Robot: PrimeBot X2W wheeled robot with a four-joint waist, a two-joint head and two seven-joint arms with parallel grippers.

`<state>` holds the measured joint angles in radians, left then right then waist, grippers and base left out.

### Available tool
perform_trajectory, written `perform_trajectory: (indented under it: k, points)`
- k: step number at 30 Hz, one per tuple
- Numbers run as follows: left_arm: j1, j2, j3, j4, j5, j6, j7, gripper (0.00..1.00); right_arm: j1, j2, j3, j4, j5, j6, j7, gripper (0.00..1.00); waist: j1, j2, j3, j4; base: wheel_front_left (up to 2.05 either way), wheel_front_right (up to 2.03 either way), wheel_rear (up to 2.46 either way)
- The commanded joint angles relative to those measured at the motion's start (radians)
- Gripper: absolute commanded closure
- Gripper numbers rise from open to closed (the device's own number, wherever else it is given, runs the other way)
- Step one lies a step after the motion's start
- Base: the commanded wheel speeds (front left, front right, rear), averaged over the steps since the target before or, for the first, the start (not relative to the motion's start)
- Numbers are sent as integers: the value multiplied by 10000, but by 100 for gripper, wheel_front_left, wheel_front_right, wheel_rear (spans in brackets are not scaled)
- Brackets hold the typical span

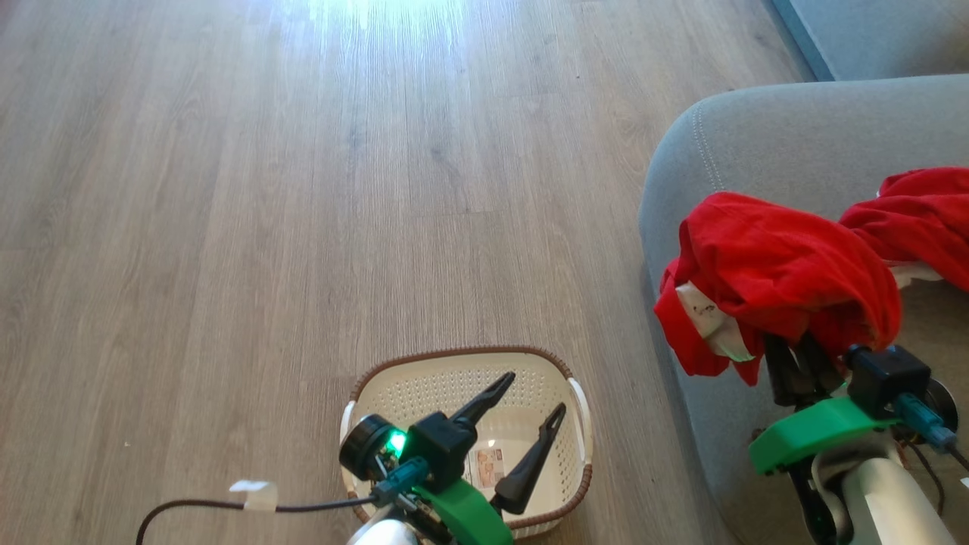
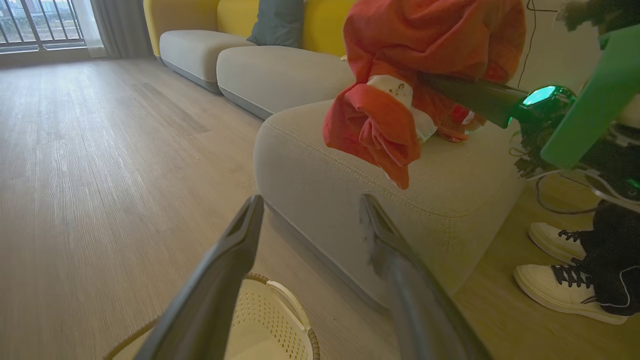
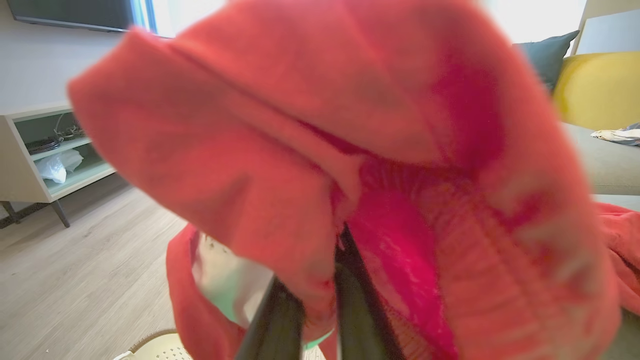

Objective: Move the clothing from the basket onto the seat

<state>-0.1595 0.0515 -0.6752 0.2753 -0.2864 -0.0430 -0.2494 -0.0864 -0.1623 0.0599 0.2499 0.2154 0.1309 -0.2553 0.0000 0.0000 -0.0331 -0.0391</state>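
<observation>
A crumpled red garment (image 1: 780, 272) with a white tag hangs in a bunch over the rounded front corner of the grey seat (image 1: 757, 129). It is draped over the right gripper (image 1: 795, 367), whose two dark fingers are pinched together on a fold of the cloth. It is held up rather than lying flat, most likely so it can be carried across and let go on the cushion. A second red garment (image 1: 920, 216) lies on the seat just beside it, toward the right edge of the head view. On the wooden floor (image 1: 303, 189) near the seat stands the cream basket (image 1: 462, 350) with its brown braided rim. Its perforated bottom shows bare apart from a paper label, which suggests both pieces are out. The left gripper (image 1: 534, 392) hovers above the basket, fingers spread wide and holding nothing, probably ready in case more needs lifting. A person's pale shoes (image 2: 565, 280) stand beside the seat.
</observation>
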Motion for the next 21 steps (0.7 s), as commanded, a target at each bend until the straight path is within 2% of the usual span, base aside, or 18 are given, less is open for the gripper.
perform_trajectory:
  k: [1, 11, 21]
  points:
    - [-318, -13, 395, -303, 44, -66, -124, 0, -147, -57, 122, -266, 54, -2, -65, 100, 0, 0, -1, 10, 0, 0, 0]
    - [-241, -13, 456, -121, 104, -166, -124, 0, -135, -2, 159, 303, 92, -2, -65, 100, 0, 0, -1, 89, 0, 0, 0]
    - [-244, -13, 516, -162, 149, -124, -124, 0, -199, 6, 218, 309, 144, -2, -65, 100, 0, 0, -24, 76, 0, 0, 0]
